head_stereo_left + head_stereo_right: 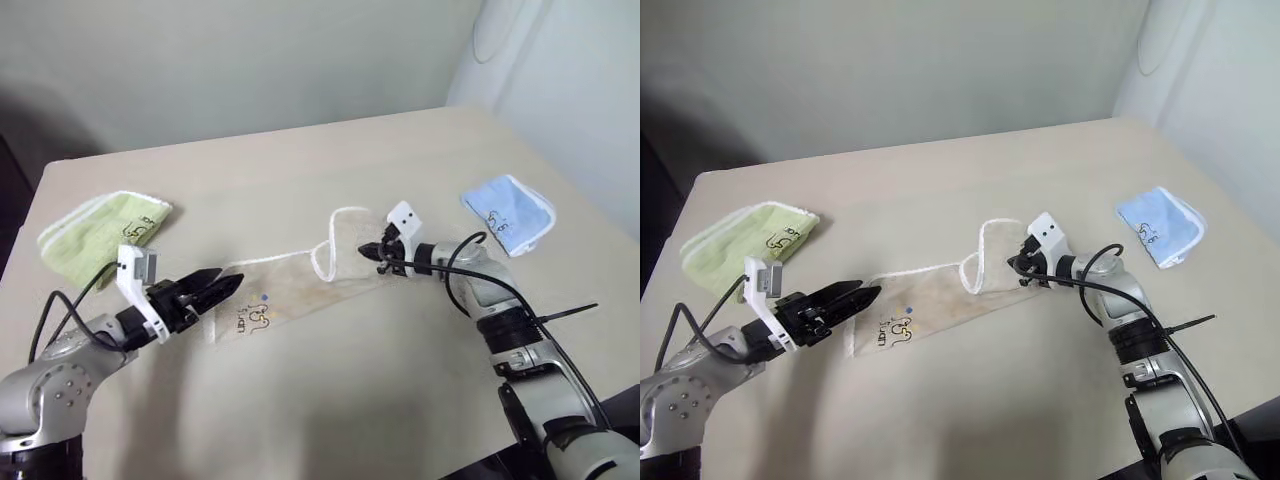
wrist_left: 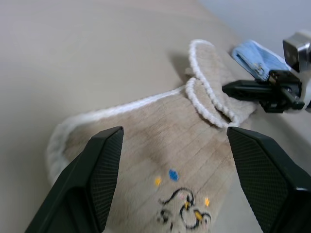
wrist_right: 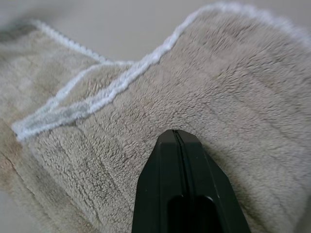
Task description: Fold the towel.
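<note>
The beige towel (image 1: 300,285) lies as a long strip across the table's middle, with white stitched edging and a small embroidered logo (image 1: 255,318) near its left end. Its right end (image 1: 345,240) is curled up and folded back on itself. My right gripper (image 1: 372,252) is shut, and its tip rests against that raised end; in the right wrist view the fingers (image 3: 182,194) show no cloth between them. My left gripper (image 1: 222,287) is open just above the towel's left end, and the towel (image 2: 160,141) spreads between its two fingers (image 2: 104,165).
A green folded towel (image 1: 100,232) lies at the table's left. A light blue folded towel (image 1: 510,215) lies at the right, near the table's edge (image 1: 590,200). Bare tabletop (image 1: 270,190) stretches behind the beige towel up to the wall.
</note>
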{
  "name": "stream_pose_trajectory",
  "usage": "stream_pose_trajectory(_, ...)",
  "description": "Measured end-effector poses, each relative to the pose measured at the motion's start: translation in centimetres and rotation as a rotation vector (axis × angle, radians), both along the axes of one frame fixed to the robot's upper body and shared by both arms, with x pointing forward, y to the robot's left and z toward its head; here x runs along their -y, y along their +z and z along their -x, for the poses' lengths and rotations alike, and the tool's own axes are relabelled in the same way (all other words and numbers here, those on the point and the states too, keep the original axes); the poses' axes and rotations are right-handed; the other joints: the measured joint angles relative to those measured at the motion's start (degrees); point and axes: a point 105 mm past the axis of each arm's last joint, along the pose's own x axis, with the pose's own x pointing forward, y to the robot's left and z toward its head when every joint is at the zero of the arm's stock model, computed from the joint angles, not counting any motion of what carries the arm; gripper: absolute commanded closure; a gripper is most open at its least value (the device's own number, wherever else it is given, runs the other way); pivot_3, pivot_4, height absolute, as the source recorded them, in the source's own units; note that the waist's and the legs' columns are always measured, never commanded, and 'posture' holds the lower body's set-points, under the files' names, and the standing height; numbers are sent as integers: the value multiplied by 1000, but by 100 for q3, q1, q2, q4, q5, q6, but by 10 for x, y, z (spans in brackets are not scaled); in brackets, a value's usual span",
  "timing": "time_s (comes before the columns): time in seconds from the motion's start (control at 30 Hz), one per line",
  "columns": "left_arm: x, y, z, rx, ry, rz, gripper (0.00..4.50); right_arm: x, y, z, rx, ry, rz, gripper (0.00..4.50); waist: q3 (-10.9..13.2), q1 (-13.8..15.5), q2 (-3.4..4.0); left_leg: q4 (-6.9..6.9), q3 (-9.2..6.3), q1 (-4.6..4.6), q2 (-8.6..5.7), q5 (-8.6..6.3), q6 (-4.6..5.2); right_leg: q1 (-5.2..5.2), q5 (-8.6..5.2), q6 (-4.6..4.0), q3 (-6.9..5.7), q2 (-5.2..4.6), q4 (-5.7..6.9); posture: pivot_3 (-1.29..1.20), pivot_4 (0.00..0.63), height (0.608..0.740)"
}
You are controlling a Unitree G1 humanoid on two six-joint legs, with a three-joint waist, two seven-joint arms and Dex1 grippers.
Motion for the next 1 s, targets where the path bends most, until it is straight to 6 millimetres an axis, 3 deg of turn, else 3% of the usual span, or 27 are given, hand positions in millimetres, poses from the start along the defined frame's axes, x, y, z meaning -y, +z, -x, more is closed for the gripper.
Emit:
stream_pose_trajectory(0.13,-27,-19,27,-119,85,-18,25,-1,-9,-1,-17,-12,-6,4500,0,-28,0,-3,5,11,26,-15,-13,1,-12,-23,0,21,3,0,150,740)
stream_pose_trajectory(0.3,-38,-38,44,-217,116,-49,25,-4,-10,-2,-19,-16,-32,4500,-1,-1,-2,-3,1,14,38,-27,4,1,-43,-84,-4,31,14,0,150,740)
stream_pose_trajectory(0.7,-33,-51,52,-278,105,-74,25,-11,-12,1,-26,-1,-51,4500,-8,-2,6,-3,3,42,35,-37,6,22,-45,-91,-1,32,18,0,150,740)
stream_pose_trajectory(1.0,-24,-58,51,-305,131,-13,25,-14,-13,3,-27,6,-57,4500,-42,27,67,-5,15,110,17,-66,35,86,-71,-124,12,24,7,0,150,740)
